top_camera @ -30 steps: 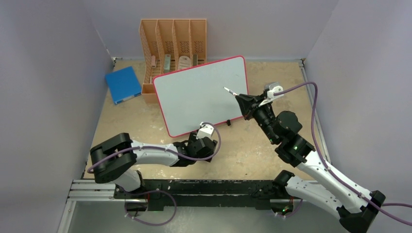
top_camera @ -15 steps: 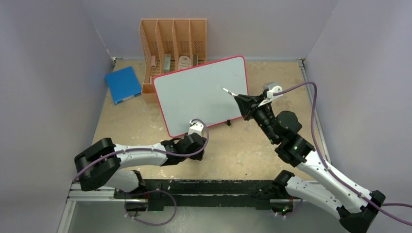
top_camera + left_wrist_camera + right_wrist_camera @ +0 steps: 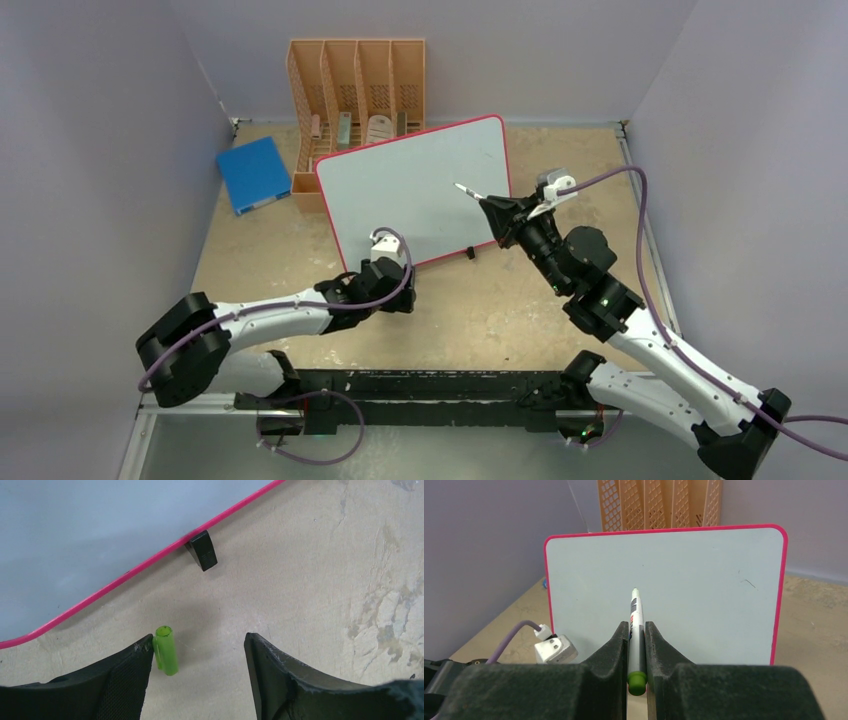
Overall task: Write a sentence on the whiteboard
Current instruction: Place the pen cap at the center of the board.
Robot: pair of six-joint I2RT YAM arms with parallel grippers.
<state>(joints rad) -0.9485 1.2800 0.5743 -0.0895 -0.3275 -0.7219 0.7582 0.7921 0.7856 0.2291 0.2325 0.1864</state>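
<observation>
Whiteboard (image 3: pixel 420 195) standing on its long edge on the bench (image 3: pixel 270 250), long axis running left to right with the right end farther back, face toward the arms. Right arm raised, reaching forward; right fingers (image 3: pixel 616 645) clamped on a marker (image 3: pixel 636 615), its axis in line with them, tip ahead toward the whiteboard; contact cannot be told. Left arm stretched low; left fingers (image 3: pixel 125 675) wide apart, a green cap (image 3: pixel 165 650) lying between them against one, a black foot (image 3: pixel 202 550) ahead. Rack (image 3: pixel 357 60) beyond the whiteboard: four slots, each with a small item.
</observation>
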